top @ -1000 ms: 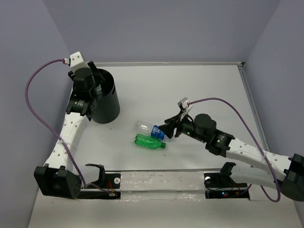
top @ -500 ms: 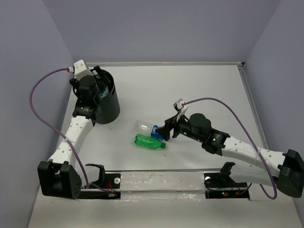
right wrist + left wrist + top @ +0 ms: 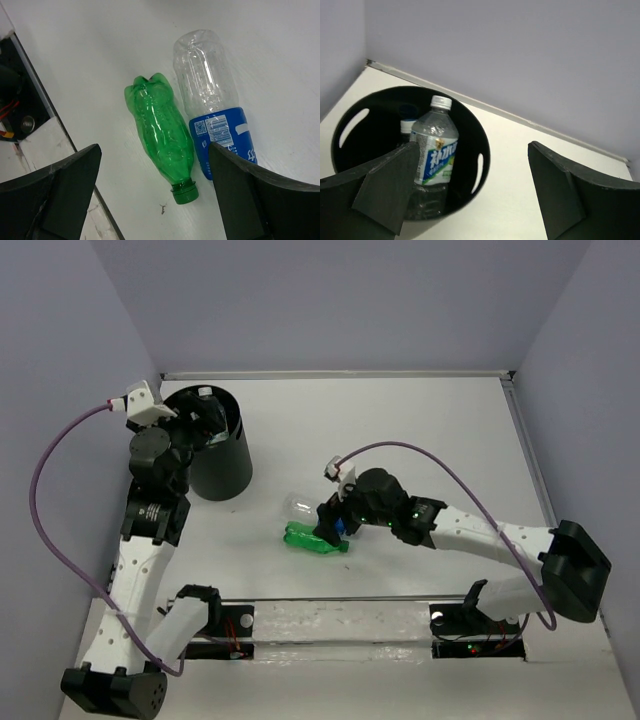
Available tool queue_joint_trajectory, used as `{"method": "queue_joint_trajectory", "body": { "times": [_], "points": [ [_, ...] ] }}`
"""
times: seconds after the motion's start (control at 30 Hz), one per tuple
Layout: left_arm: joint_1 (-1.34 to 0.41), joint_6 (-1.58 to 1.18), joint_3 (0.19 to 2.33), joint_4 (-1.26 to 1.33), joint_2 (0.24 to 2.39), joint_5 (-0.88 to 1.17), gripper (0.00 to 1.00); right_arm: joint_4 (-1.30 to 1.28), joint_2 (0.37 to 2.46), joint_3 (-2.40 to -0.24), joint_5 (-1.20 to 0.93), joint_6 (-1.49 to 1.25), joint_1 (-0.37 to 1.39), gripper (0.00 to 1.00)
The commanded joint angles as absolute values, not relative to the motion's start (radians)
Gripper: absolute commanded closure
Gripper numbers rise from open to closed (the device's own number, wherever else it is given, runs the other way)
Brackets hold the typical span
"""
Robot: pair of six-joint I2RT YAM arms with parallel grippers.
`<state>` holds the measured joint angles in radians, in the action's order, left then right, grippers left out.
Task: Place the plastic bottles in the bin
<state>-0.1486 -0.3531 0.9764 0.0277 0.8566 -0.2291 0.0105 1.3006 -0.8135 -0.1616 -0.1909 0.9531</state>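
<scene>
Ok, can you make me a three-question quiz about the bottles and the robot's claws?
1. The green bottle lies: A alone, far from other bottles B on the table beside the blue-labelled bottle C on top of another bottle
2. Bottles lying on the table: A two B four C six
3. The right gripper is: A shut on a bottle B open C out of sight
Answers: 1 B, they lie side by side. 2 A, only the green and the blue-labelled one. 3 B, its fingers stand wide apart.
</scene>
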Motion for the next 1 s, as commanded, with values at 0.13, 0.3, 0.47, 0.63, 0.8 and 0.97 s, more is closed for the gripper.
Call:
{"method": "queue_joint_trajectory", "body": {
  "times": [0.13, 0.3, 0.47, 0.63, 0.8, 0.97],
  "points": [
    [-0.153, -0.362, 0.816, -0.104, 0.637, 0.207, 0.01, -0.189, 1.498, -1.014, -0.106, -0.068, 1.071, 0.09],
    [-0.152, -0.344, 0.744, -0.147, 0.528, 0.299, 0.01, -0.236, 1.563, -1.104, 0.033, -0.074, 1.083, 0.11],
    [-0.156, -0.324, 0.727, -0.163, 0.443, 0.305, 0.01, -0.270, 1.615, -1.199, 0.150, -0.032, 1.083, 0.14],
    [-0.196, -0.423, 0.750, -0.114, 0.443, 0.353, 0.01, -0.331, 1.765, -1.350, 0.290, -0.011, 1.065, 0.20],
    [-0.251, -0.436, 0.870, -0.104, 0.449, 0.330, 0.01, -0.393, 1.885, -1.469, 0.275, 0.037, 1.051, 0.21],
    [-0.298, -0.407, 0.904, -0.110, 0.436, 0.295, 0.01, -0.428, 1.989, -1.589, 0.278, 0.049, 1.020, 0.22]
  ]
}}
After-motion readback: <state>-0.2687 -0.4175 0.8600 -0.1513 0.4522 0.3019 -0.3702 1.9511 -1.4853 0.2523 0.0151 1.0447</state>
